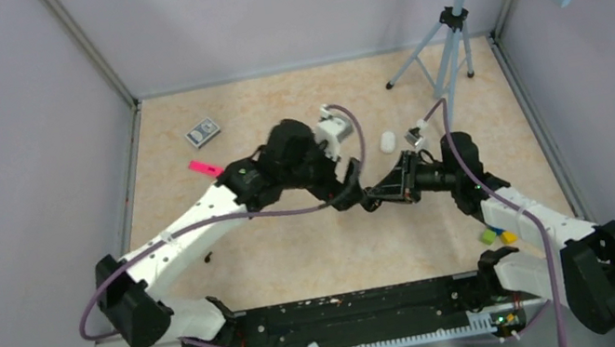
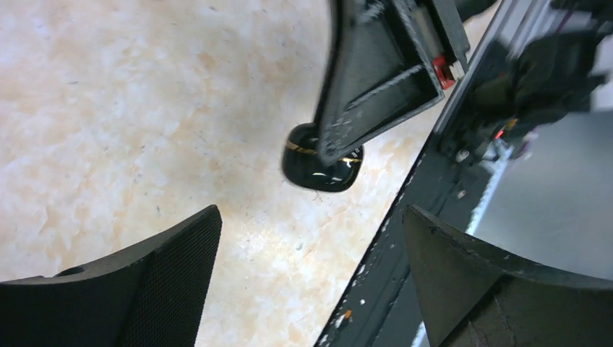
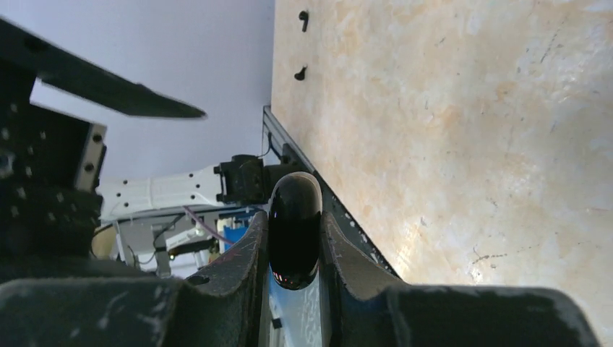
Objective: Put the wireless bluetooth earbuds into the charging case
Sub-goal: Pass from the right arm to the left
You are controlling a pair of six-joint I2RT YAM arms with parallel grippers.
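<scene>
While the right gripper (image 3: 295, 242) clamps the glossy black charging case (image 2: 318, 168) by its two broad faces, the case stands on edge between the fingers, its rounded end poking past their tips. A thin gold line runs across it. It sits over the marbled counter (image 2: 108, 108); it does not touch the counter. The left gripper (image 2: 311, 217) is spread wide and empty, with the case ahead of its fingertips, in line with the gap and apart from both.
</scene>
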